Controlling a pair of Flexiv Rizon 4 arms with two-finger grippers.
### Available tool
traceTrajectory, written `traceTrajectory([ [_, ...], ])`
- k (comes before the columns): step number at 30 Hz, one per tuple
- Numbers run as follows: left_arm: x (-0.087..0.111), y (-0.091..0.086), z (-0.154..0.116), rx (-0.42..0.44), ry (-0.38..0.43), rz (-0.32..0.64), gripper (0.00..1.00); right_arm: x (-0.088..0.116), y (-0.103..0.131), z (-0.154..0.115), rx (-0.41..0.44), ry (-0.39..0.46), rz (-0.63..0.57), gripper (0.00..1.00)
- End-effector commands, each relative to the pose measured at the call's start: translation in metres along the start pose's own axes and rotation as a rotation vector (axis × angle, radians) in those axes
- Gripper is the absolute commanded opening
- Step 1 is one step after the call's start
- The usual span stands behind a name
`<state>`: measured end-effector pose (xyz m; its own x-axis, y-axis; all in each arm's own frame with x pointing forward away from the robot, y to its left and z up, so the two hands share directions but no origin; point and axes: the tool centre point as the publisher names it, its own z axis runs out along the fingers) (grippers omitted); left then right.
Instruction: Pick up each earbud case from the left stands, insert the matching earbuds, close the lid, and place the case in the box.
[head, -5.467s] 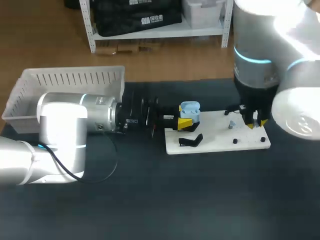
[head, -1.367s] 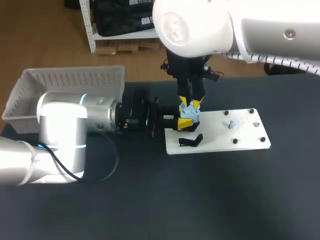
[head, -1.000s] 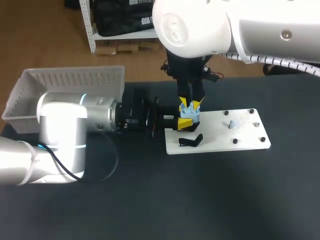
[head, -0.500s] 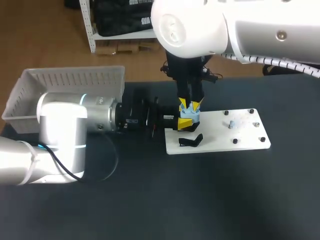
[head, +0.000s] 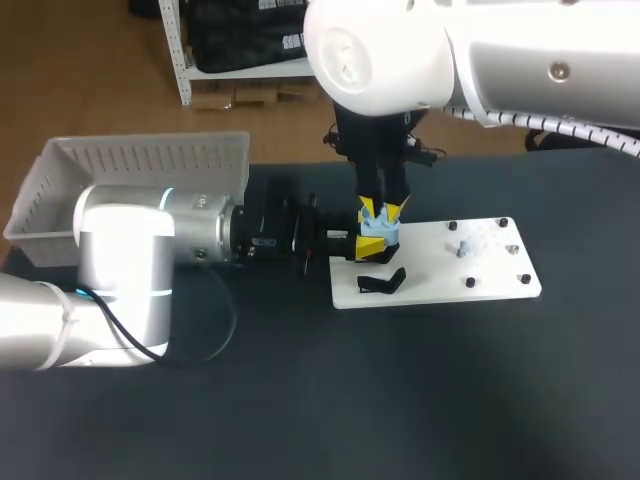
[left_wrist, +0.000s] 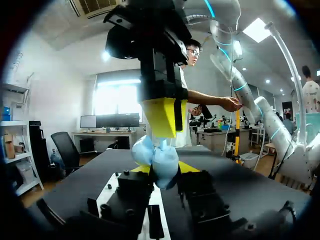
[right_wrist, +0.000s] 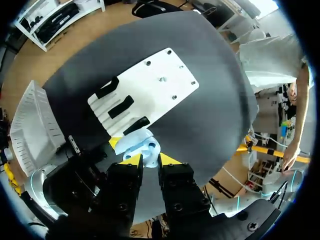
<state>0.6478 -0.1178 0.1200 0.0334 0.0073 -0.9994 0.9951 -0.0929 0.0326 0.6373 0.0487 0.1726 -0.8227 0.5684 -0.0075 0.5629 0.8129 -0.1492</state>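
One light blue, rounded plastic earbud case (head: 378, 233) is held clear of the table at the far-left corner of one flat white rectangular board (head: 440, 265). It is clamped from two sides by the yellow fingertips of the left gripper (head: 370, 247), which is held level and reaches in from the left. The case is held upright: its lid is hinged open and its mouth is turned upward, so that its wells are seen facing the right wrist camera. Its long axis cannot be made out. The right gripper (head: 383, 211) is pointed straight down directly above the case, its fingers drawn close together, with one small pale blue earbud (right_wrist: 150, 159) pinched between them just at the case's mouth. Three black stands (right_wrist: 121, 106) are counted at the left end of the board in the right wrist view; only two of them are seen in the head view. Four small black pegs (head: 470, 283) are counted at the board's right end, with one small pale item (head: 463, 247) among them, too small to identify. One white slatted plastic basket (head: 140, 160) is set at the far left of the dark table (head: 400, 400), well apart from the case.
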Motion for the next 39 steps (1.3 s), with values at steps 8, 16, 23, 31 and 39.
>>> traceTrajectory([
  [8, 0.000, -0.001, 0.001, -0.007, -0.001, 0.003, 0.00, -0.002, 0.002, 0.004, 0.025, -0.005, 0.007, 0.00],
  [16, 0.000, -0.001, 0.001, -0.007, -0.001, 0.003, 0.00, -0.002, 0.002, 0.009, 0.035, -0.002, 0.009, 0.00],
  [23, 0.000, -0.001, 0.001, -0.007, -0.001, 0.003, 0.00, -0.002, 0.001, 0.011, 0.040, 0.008, 0.017, 0.39],
  [31, 0.000, -0.001, 0.001, -0.007, -0.001, 0.003, 0.00, 0.004, -0.013, -0.001, -0.015, 0.009, 0.021, 0.50],
  [39, 0.000, -0.001, 0.001, -0.007, -0.001, 0.003, 0.00, 0.007, -0.042, -0.025, -0.184, 0.046, -0.011, 0.48],
])
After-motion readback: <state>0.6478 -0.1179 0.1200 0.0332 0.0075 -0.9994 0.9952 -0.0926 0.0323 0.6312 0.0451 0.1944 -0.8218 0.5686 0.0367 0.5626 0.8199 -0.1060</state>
